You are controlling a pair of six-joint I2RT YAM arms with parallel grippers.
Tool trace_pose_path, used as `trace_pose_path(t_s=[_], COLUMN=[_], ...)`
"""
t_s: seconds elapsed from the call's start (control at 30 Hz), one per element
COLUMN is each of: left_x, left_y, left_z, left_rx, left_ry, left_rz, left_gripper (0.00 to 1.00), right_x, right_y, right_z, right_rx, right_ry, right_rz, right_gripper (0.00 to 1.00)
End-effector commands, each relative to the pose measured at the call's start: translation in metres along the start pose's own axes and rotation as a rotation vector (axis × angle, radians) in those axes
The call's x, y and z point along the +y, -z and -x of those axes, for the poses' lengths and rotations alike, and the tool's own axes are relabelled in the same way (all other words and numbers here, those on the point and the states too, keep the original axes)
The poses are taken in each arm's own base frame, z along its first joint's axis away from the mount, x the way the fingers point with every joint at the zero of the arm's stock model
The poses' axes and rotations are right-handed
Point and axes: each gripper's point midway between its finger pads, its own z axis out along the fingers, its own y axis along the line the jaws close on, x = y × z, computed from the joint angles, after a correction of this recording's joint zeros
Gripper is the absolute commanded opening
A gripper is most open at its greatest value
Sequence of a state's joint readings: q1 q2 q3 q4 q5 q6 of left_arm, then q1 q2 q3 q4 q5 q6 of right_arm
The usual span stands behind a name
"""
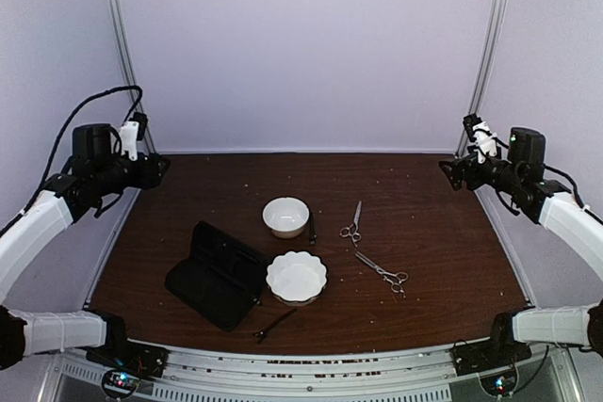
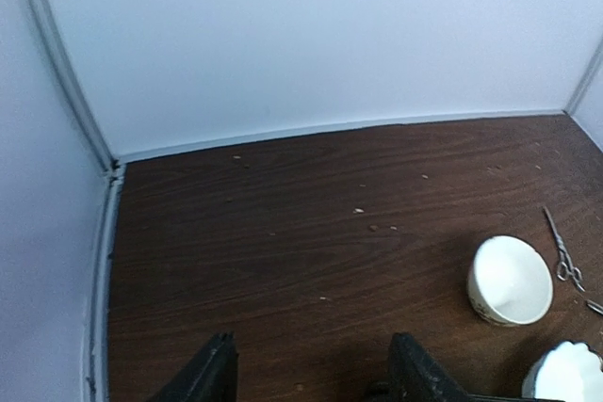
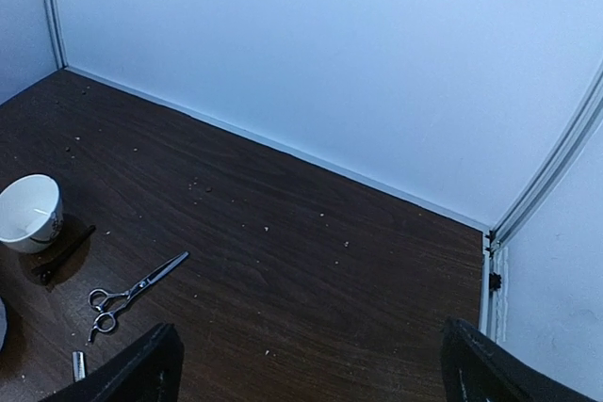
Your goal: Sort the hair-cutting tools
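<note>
L gripper (image 1: 155, 169) hangs high over the far-left corner of the dark brown wooden table (image 1: 424, 313). Its fingers (image 2: 215, 378) are spread w/ nothing btw them. R gripper (image 1: 450, 172) hangs over the far-right corner, jaws wide apart and likewise holding nothing. Both are well apart from all 4 tools.

Toward table centre, on the R side, the far silver scissors (image 1: 353, 224) lie flat, blades pointing at the back wall and ring handles toward the near edge. Nearer the front, the near silver scissors (image 1: 383, 273) lie diagonally, rings at the near-right end. The 2 pairs are near each other but apart.

Left of the far pair stands the round white bowl (image 1: 285, 217). The far black stick (image 1: 312, 229) lies just beside the bowl's R side, btw bowl and scissors. The scalloped white bowl (image 1: 297, 277) sits in front of the round 1, btw the near scissors and the flat black rectangular case (image 1: 219, 275), which lies askew and just beside this bowl's L rim. The near black stick (image 1: 273, 327) lies by the front edge, just off the case's near corner, in front of the scalloped bowl.
</note>
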State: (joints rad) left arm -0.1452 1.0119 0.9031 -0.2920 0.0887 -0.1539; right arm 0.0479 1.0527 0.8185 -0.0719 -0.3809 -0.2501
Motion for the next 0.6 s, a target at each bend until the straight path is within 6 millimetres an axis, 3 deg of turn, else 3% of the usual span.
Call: trace_pose_path(t_s=[0.0, 0.2, 0.33, 0.5, 0.57], left_x=[-0.076, -0.190, -0.258, -0.334, -0.352], left_y=[0.003, 0.018, 0.029, 0.052, 0.058], left_z=[0.015, -0.010, -0.048, -0.117, -0.149], left_rx=[-0.053, 0.040, 0.141, 0.296, 0.384], left_ry=[-0.111, -0.307, -0.464, -0.709, -0.803], left_rz=[-0.285, -0.533, -0.660, -0.816, -0.855], left_gripper=[0.57, 0.58, 0.56, 0.35, 0.18], right_x=[0.017, 0.023, 0.024, 0.025, 0.025], right_y=[-0.001, -0.001, -0.003, -0.005, -0.005], right_z=[-0.004, -0.007, -0.010, -0.012, -0.013], right_rx=[-0.013, -0.016, -0.010, 0.001, 0.001], right_ry=[0.027, 0.033, 0.035, 0.037, 0.036], right_rz=[0.104, 0.140, 0.145, 0.154, 0.155], right_gripper=[0.97, 0.96, 0.96, 0.96, 0.95])
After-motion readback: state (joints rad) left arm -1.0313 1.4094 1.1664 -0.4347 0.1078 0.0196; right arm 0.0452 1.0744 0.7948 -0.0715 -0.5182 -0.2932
